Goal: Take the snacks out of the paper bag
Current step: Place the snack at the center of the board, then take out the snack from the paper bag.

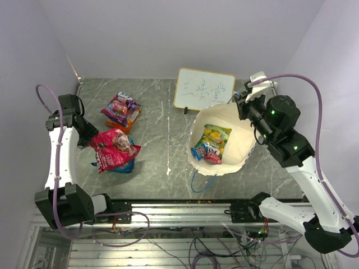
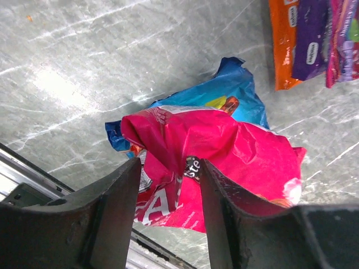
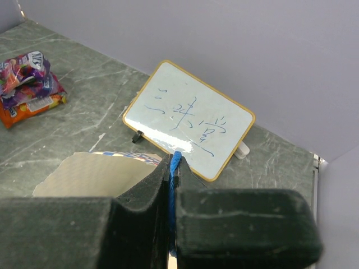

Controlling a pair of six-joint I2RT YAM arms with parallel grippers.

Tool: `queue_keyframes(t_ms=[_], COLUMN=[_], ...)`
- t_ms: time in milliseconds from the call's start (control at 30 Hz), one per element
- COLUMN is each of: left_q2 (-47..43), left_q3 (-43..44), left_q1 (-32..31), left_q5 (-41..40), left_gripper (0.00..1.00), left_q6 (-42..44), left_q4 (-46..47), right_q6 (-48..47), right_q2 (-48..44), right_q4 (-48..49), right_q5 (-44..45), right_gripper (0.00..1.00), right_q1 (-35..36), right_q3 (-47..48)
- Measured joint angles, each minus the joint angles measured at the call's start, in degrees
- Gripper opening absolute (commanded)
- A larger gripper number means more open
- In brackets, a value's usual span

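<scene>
Fingers at right [image 3: 147, 190] clenched the paper bag [image 1: 235, 128] cord [image 3: 175, 162], propping it open; left fingers [image 2: 119, 193] gaped over a pink packet [image 2: 235, 151].

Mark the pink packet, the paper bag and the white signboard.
pink packet [image 1: 115, 150]: top external view, middle of its crinkled face.
paper bag [image 1: 242, 137]: top external view, bare inner wall.
white signboard [image 3: 188, 120]: right wrist view, centre of its written face.
</scene>
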Motion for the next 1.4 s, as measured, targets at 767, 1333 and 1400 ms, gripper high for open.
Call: queue_keyframes(t_ms=[767, 1333, 1400], left_q2=[-5.73, -7.58, -7.67], left_q3=[11.28, 7.67, 7.67], left_q1=[-23.50, -59.93, -65.31], left_q5=[7.69, 5.60, 2.82], left_gripper=[0.77, 0.67, 0.66], left_q6=[-1.57, 0.94, 2.14], left_q4=[9.31, 28.00, 27.96], right_q6=[-0.31, 17.59, 20.85], right_q2=[0.11, -4.68, -4.52], right_q4=[-2.56, 4.24, 5.75], right_q5=[-19.69, -41.11, -42.23], right_gripper=[0.00, 0.00, 0.00], right_q1=[0.00, 0.00, 0.00], right_q3=[0.02, -11.65, -13.49])
